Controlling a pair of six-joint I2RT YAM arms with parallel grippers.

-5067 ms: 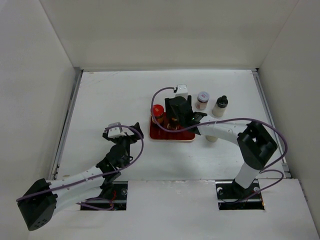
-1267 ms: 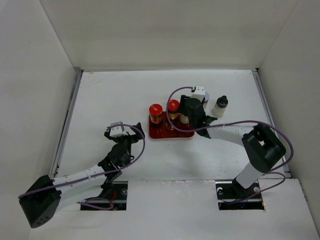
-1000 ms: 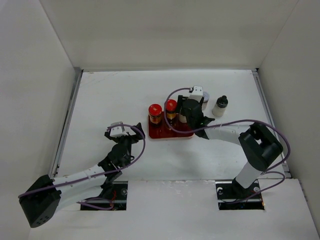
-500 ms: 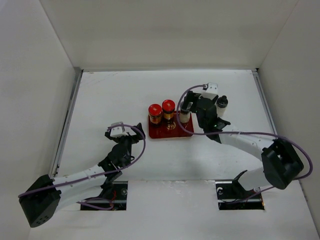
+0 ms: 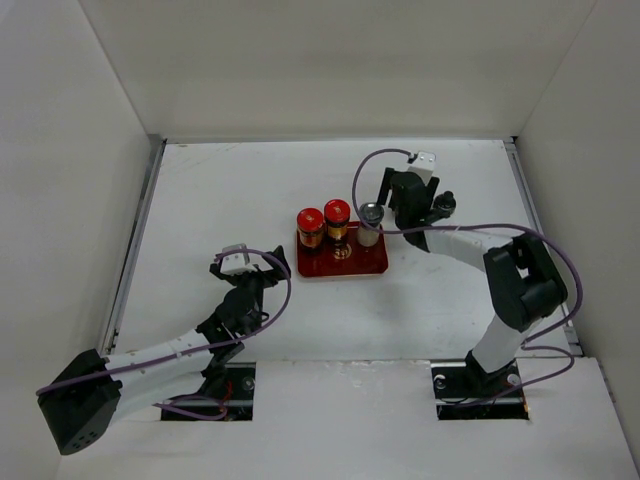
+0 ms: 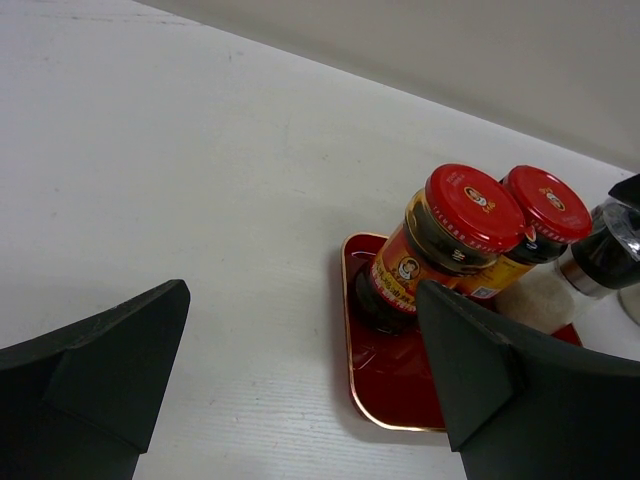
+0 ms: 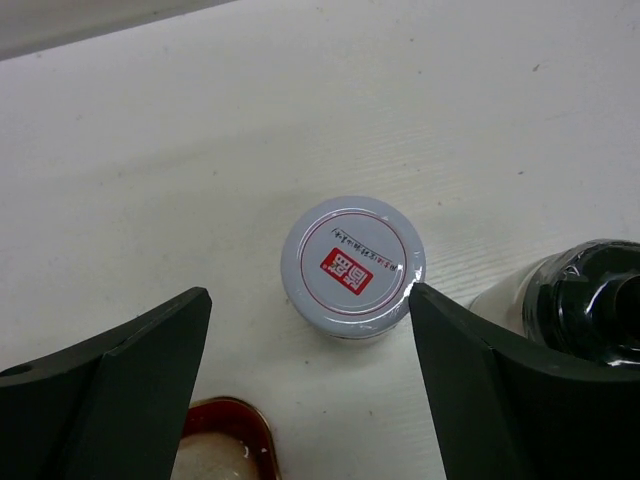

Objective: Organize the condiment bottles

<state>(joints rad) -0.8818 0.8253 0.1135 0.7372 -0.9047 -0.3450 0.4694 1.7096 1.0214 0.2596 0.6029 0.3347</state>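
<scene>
Two red-capped bottles (image 5: 311, 222) (image 5: 337, 213) and a grey-capped bottle (image 5: 371, 220) stand in a row on the back of the red tray (image 5: 345, 265). They also show in the left wrist view (image 6: 470, 207) (image 6: 546, 201) (image 6: 606, 252). My right gripper (image 5: 405, 198) is open and hangs over the white-capped jar (image 7: 353, 265), which stands on the table between the fingers (image 7: 308, 295), untouched. In the top view the gripper hides this jar. My left gripper (image 5: 262, 263) (image 6: 302, 290) is open and empty, left of the tray.
A black-capped pale bottle (image 5: 446, 203) (image 7: 590, 300) stands on the table just right of the white-capped jar, close to my right finger. The tray's gold-edged corner (image 7: 255, 432) shows at the bottom of the right wrist view. White walls enclose the table.
My right gripper has left the grey-capped bottle standing on the tray and moved back and right, over the white-capped jar. The left arm has not moved.
</scene>
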